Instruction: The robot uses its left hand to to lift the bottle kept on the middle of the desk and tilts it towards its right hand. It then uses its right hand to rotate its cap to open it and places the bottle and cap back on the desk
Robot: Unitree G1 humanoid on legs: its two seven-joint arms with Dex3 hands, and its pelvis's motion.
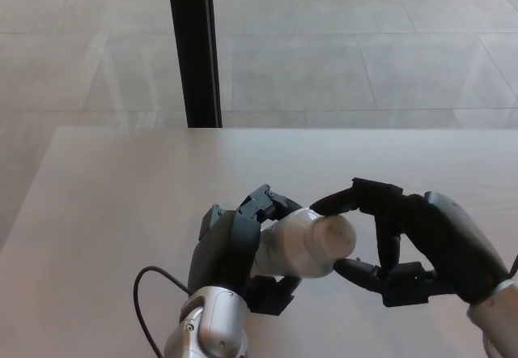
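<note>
Bottle (293, 245) sits lifted off the desk (121, 188), wrapped in the left hand (235, 249) and tipped rightward so its cap (333, 235) meets the right hand (413, 240), whose fingers (344, 202) pinch it, apparently to twist
</note>
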